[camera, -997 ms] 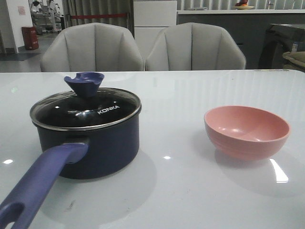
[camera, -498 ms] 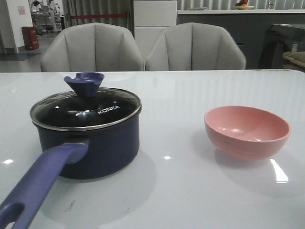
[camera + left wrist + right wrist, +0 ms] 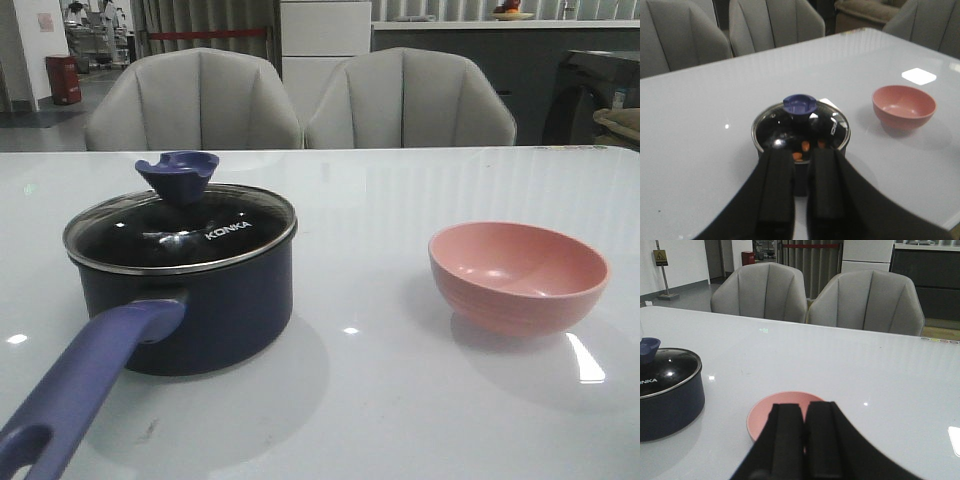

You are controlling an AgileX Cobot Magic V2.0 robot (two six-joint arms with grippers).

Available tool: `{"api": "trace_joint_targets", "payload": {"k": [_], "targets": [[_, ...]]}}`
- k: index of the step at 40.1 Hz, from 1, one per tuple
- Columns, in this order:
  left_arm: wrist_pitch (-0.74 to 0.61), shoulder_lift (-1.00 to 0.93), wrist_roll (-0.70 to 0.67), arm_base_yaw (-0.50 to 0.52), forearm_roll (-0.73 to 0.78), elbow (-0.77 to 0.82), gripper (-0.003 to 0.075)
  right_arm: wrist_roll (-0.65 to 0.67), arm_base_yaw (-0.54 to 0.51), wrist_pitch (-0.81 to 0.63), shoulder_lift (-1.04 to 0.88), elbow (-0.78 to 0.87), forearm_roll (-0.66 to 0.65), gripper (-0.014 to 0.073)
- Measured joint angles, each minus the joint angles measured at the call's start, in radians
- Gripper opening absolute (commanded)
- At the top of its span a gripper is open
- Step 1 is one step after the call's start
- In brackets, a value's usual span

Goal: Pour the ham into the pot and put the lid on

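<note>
White tabletop: my left claw and right claw both pressed together, empty. Lid covers pot beyond my left; ham inside.

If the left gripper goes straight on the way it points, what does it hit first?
Probably the lid on the pot, which lies right beyond the closed left gripper; how far off is unclear.

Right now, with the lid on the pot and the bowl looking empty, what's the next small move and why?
Probably none beyond keeping both arms back. The lid sits level on the pot, orange ham pieces show through the glass, and the pink bowl is empty. Both the left gripper and the right gripper are shut and hold nothing.
</note>
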Motion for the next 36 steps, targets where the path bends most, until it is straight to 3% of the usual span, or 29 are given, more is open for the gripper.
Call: {"api": "trace_joint_targets", "payload": {"k": [6, 30, 36], "targets": [[-0.057, -0.089, 0.000, 0.000, 0.000, 0.059, 0.0113, 0.000, 0.000, -0.001, 0.000, 0.000, 0.000, 0.0142], [-0.084, -0.091, 0.000, 0.003, -0.002, 0.085, 0.0113, 0.000, 0.000, -0.001, 0.000, 0.000, 0.000, 0.0142], [-0.216, -0.091, 0.000, 0.099, 0.000, 0.177, 0.0113, 0.000, 0.000, -0.001, 0.000, 0.000, 0.000, 0.0142]]}}
